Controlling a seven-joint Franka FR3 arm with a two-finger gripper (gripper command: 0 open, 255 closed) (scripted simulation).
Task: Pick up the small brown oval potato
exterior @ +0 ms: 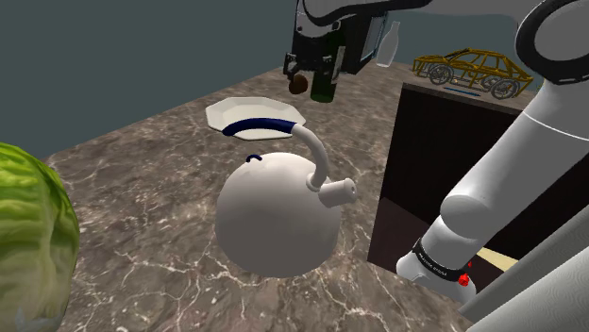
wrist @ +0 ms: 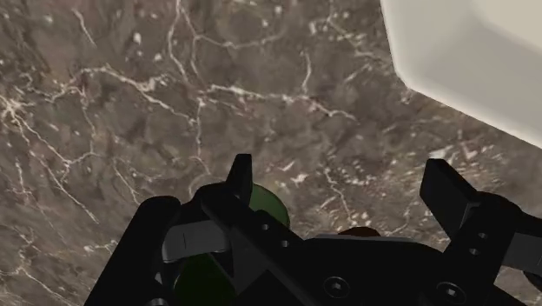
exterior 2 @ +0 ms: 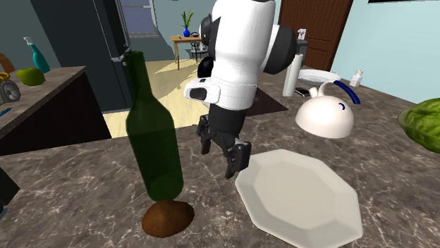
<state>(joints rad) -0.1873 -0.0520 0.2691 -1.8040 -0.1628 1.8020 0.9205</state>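
The small brown oval potato (exterior 2: 168, 217) lies on the marble counter, touching the base of a tall green bottle (exterior 2: 151, 134). In the shoulder view the potato (exterior: 298, 83) shows just under my hand, beside the bottle (exterior: 324, 87). My black gripper (exterior 2: 221, 153) hangs open above the counter, between the bottle and a white plate (exterior 2: 300, 190), a short way from the potato. In the wrist view the gripper (wrist: 343, 187) has its fingers (wrist: 447, 196) wide apart over the marble, holding nothing. The bottle top (wrist: 265, 204) and a sliver of potato (wrist: 358, 231) peek out close under the hand.
A white kettle (exterior: 278, 212) with a blue-trimmed handle stands mid-counter, beyond the plate (exterior: 255, 113) as the second exterior view shows it. A green lettuce (exterior: 28, 236) sits at the shoulder view's left. A wire car model (exterior: 472, 68) rests on a dark cabinet.
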